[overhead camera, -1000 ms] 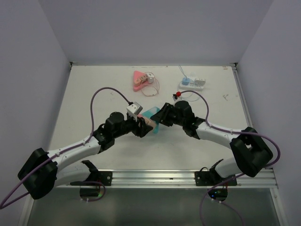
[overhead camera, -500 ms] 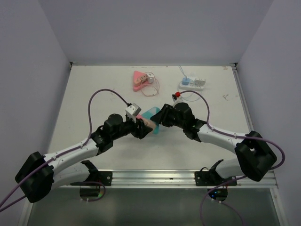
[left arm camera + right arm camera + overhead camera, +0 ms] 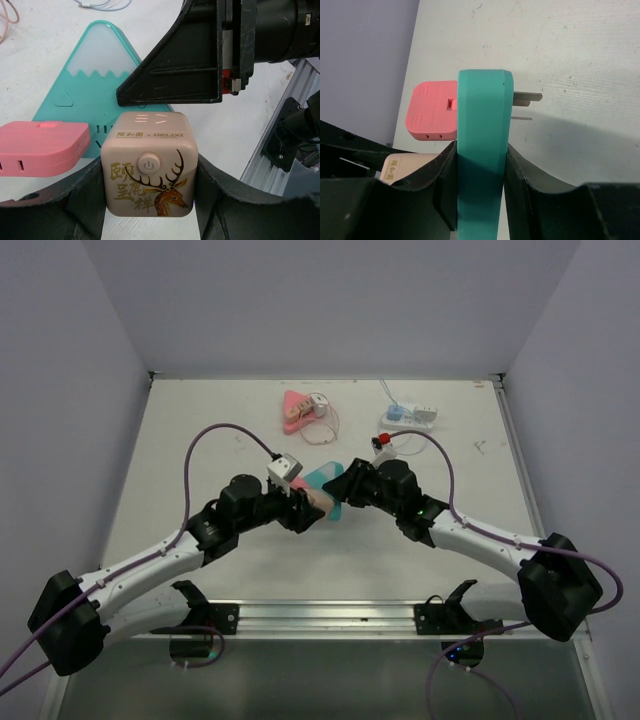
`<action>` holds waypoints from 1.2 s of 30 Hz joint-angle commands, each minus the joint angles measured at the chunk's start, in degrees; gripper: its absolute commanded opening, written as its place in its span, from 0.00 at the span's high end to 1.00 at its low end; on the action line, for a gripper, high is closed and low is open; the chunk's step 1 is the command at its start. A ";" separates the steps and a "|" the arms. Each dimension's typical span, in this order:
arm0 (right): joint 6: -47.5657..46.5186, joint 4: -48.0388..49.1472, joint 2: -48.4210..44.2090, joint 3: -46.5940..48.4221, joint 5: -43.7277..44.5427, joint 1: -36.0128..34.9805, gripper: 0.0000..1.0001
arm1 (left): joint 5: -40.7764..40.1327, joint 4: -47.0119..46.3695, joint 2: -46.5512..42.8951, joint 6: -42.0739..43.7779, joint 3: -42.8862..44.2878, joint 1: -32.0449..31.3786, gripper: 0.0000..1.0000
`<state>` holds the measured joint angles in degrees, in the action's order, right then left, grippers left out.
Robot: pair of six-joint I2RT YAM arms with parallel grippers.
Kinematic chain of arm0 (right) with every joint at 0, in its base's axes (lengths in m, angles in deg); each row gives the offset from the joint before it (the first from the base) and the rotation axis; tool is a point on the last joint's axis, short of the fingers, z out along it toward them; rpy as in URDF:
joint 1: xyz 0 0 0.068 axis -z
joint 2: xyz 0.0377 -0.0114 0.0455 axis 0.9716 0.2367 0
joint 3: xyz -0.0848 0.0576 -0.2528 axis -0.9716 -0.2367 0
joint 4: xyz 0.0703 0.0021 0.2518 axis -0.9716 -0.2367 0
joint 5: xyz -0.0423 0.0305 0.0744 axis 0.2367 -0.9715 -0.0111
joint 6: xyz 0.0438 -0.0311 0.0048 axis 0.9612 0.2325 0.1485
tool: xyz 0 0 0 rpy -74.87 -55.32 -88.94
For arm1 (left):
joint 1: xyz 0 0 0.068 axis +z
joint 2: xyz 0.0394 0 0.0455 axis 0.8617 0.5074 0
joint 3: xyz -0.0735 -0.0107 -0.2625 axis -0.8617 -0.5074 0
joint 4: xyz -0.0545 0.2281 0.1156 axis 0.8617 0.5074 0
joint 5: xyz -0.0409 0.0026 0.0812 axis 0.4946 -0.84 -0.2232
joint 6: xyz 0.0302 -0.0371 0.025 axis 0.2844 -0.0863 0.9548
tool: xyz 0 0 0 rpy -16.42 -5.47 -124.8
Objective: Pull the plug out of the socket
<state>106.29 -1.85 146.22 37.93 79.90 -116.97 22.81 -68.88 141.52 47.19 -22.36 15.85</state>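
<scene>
**Q:** What is gripped by each pincer?

**A:** The left pincer (image 3: 147, 200) is seen pinching a beige cube socket (image 3: 146, 165) across its left and right faces. The cube's face with a power button and a printed stag is turned towards the wrist camera. The right pincer (image 3: 480, 175) is clamped on the flat faces of a teal plug (image 3: 481, 125), a triangular body seen edge-on in the right wrist view.

**Q:** Where is the plug placed relative to the socket?

**A:** The teal plug is held just beyond the cube, on its far side, near the middle of the bench (image 3: 200, 430). Its three metal prongs (image 3: 527, 96) are shown bare, with nothing around them, and are pointed away from the cube. A pink adaptor (image 3: 42, 147) is seen beside the teal plug, with a gap between it and the cube. Whether it is plugged in cannot be told.

**Q:** What else is laid on the bench?

**A:** At the far side, a pink triangular block (image 3: 293, 410) with a thin looped cable is placed left of centre. A white power strip (image 3: 410, 420) carrying a blue plug is placed to its right. Both are well apart from the pincers. A small red piece (image 3: 379, 441) is seen just beyond the right arm's wrist.
</scene>
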 commanded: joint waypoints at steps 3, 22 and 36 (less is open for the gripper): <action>-11.94 -12.30 0.88 -1.81 19.40 4.19 1.00 | -4.61 4.91 -4.98 1.75 8.59 0.86 1.00; -14.49 -14.41 0.09 -2.08 24.42 5.59 1.00 | -12.87 22.41 -4.89 2.10 20.29 0.94 1.00; -17.91 -9.23 -9.92 -3.04 8.17 6.39 1.00 | -26.92 20.03 0.98 -3.78 13.00 2.52 1.00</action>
<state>90.62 -15.77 139.27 34.80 92.40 -110.42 2.66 -47.04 139.57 46.73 -8.15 17.12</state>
